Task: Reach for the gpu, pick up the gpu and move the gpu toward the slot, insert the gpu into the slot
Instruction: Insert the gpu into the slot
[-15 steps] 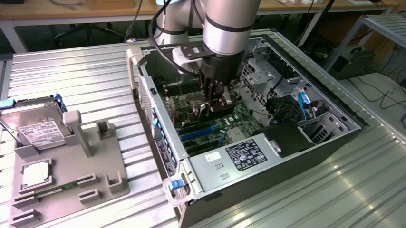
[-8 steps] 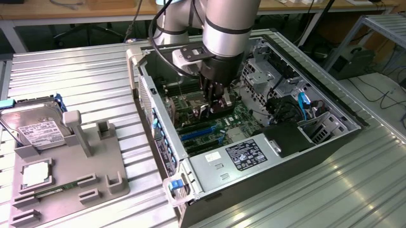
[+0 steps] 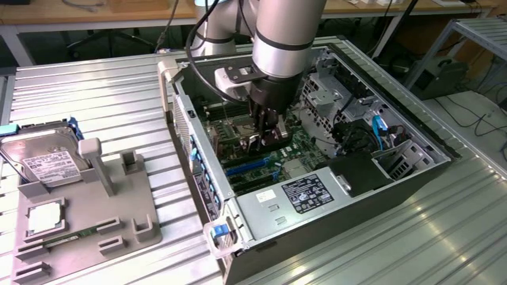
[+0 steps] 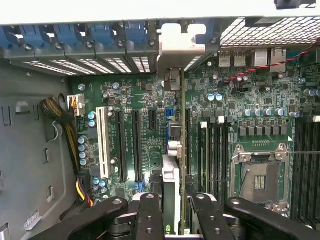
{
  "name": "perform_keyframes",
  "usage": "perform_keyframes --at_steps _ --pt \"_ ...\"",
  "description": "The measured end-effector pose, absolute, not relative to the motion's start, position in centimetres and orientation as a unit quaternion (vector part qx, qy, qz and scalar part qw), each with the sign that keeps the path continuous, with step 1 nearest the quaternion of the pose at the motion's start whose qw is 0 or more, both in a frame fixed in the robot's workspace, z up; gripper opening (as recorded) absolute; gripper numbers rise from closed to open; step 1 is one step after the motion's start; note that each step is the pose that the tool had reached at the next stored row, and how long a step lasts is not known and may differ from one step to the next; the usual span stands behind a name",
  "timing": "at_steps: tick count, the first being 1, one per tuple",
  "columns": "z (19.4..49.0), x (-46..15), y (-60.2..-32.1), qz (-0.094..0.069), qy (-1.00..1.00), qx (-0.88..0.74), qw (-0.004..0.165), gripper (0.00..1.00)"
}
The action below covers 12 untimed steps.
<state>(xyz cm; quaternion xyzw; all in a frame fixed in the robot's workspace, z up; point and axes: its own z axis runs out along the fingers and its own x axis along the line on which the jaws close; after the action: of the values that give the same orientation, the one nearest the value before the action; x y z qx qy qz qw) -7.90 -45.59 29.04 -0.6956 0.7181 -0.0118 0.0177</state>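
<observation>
1. Closest to the wrist camera, the hand (image 4: 172, 210) shows two dark fingers (image 4: 150, 215) standing partly apart and closed on the gpu (image 4: 171, 180), which is seen edge-on as a thin upright card between them.
2. Beyond the fingers, the silver bracket (image 4: 175, 47) at the far end of the gpu reaches the rear wall of the computer case (image 4: 75, 15), among the row of blue latches (image 4: 100, 35).
3. Under the card lies the green motherboard (image 4: 150, 100). The slot (image 4: 170, 112) shows as a short blue strip just beside the card's edge. Whether the card is fully seated in it cannot be told.
4. Beside the card stand long black slots (image 4: 121, 145), a white slot (image 4: 103, 142) and, on the other side, the square CPU socket (image 4: 260, 175).
5. In the exterior view, the arm (image 3: 285, 35) comes down into the open case (image 3: 412, 119), and the hand (image 3: 265, 133) holds the gpu (image 3: 260, 139) upright over the motherboard (image 3: 293, 148), above the blue strips (image 3: 249, 166).
6. Further toward the exterior view's left, a grey fixture (image 3: 87, 208) lies on the metal worktop (image 3: 95, 95) and carries a hard drive (image 3: 44, 157).
</observation>
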Motion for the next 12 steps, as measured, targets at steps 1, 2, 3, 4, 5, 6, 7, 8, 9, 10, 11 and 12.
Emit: perform_keyframes --at_steps 1,2,3,4,5,6,7,8,9,10,11,12 --pt "29.0 -7.9 -45.6 -0.012 0.718 -0.696 0.018 0.27" --pt "29.0 -7.9 -45.6 -0.012 0.718 -0.696 0.018 0.27" --pt "29.0 -7.9 -45.7 -0.012 0.718 -0.696 0.018 0.27" --pt "29.0 -7.9 -45.8 -0.012 0.718 -0.695 0.018 0.27" --pt "28.9 -7.9 -45.9 -0.012 0.718 -0.695 0.018 0.27" --pt "28.9 -7.9 -45.9 -0.012 0.718 -0.695 0.018 0.27" --pt "28.9 -7.9 -46.0 -0.012 0.718 -0.695 0.018 0.27" --pt "28.6 -8.2 -46.2 -0.012 0.718 -0.695 0.018 0.27" --pt "28.2 -8.5 -46.3 -0.011 0.718 -0.695 0.017 0.27" --pt "27.9 -8.6 -46.2 -0.01 0.718 -0.695 0.016 0.27" --pt "27.6 -8.6 -45.9 -0.01 0.718 -0.695 0.016 0.27" --pt "27.3 -8.9 -45.9 -0.01 0.718 -0.695 0.016 0.27"
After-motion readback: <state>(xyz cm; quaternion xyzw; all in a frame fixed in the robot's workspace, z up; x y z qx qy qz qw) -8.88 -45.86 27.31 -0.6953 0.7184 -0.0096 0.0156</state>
